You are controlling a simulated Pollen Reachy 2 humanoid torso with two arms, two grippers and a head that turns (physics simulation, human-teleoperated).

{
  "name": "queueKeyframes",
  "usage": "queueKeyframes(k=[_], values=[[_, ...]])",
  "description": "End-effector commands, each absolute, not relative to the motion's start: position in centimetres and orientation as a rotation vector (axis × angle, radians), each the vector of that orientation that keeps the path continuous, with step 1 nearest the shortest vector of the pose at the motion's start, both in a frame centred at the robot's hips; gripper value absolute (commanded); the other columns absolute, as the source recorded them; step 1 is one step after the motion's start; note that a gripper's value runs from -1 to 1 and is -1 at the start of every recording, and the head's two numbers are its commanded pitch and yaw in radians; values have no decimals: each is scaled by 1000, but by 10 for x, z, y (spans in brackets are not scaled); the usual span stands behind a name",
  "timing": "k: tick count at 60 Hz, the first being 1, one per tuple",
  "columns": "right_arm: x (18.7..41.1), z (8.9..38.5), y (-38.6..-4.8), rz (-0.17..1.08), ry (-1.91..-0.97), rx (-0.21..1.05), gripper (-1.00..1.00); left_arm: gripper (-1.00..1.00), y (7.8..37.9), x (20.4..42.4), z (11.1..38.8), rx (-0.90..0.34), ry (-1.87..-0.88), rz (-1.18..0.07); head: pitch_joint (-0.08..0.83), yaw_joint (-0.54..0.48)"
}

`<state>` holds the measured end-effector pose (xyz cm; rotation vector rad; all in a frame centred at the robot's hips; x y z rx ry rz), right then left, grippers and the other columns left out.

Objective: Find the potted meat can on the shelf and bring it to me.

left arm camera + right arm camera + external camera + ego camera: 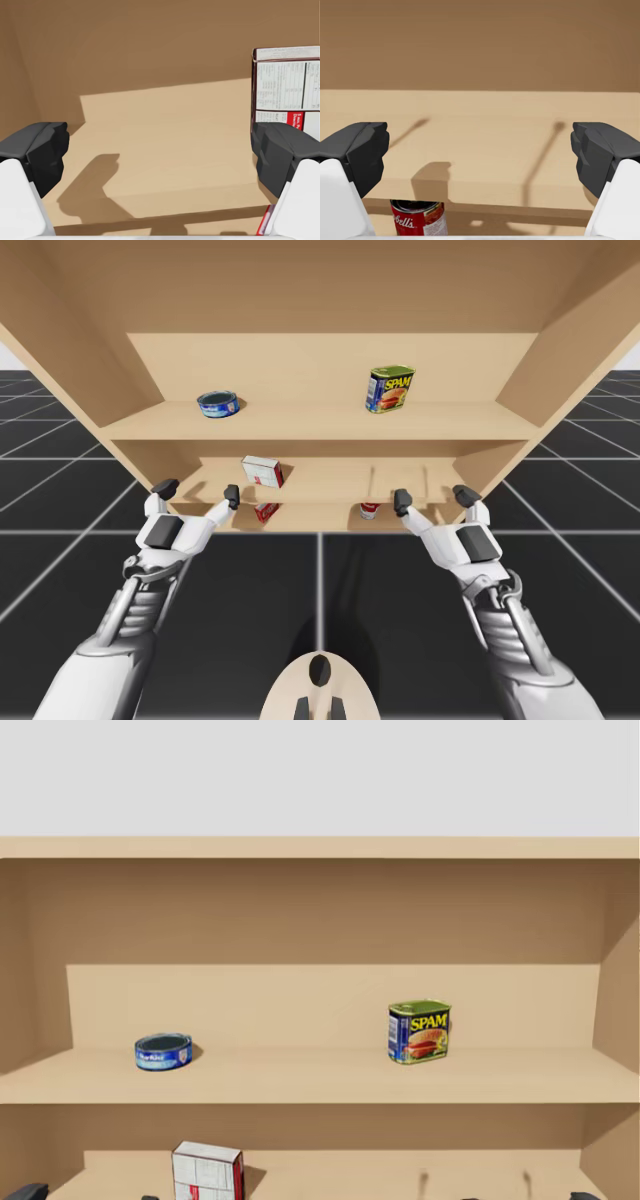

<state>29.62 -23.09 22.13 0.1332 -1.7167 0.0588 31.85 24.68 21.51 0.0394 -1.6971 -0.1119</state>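
The potted meat can (pixel 389 388) (pixel 419 1031), a blue and yellow rectangular tin with a green lid, stands upright on the upper shelf board (pixel 300 424), right of centre. Both arms are held at the height of the middle board, well below the tin. My left gripper (pixel 198 491) (pixel 160 155) is open at the shelf's left side, with nothing between its fingers. My right gripper (pixel 433 498) (pixel 480 155) is open too, almost straight under the tin and one board lower, facing bare wood.
A flat round blue tin (pixel 218 403) (pixel 163 1051) lies on the upper board's left. A white and red box (pixel 262 471) (pixel 207 1171) (pixel 287 85) stands on the middle board, beside my left gripper. A red can (pixel 369 509) (pixel 418 217) sits on the board below.
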Motion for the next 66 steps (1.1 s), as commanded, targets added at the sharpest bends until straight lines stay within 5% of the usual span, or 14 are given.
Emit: queueKeyframes(k=[1, 34, 53, 66], values=[[294, 219, -226, 43, -1707, 142, -1000, -1000, 247, 319, 215, 43, -1698, -113, -1, -4], [289, 227, -223, 63, -1726, 161, -1000, -1000, 245, 317, 215, 45, -1703, -118, 127, -197], [236, 325, -192, 110, -1744, 194, -1000, -1000, 244, 318, 214, 30, -1695, -117, 139, -209], [246, 367, -180, 150, -1739, 196, -1000, -1000, 243, 318, 213, 23, -1690, -119, 146, -210]])
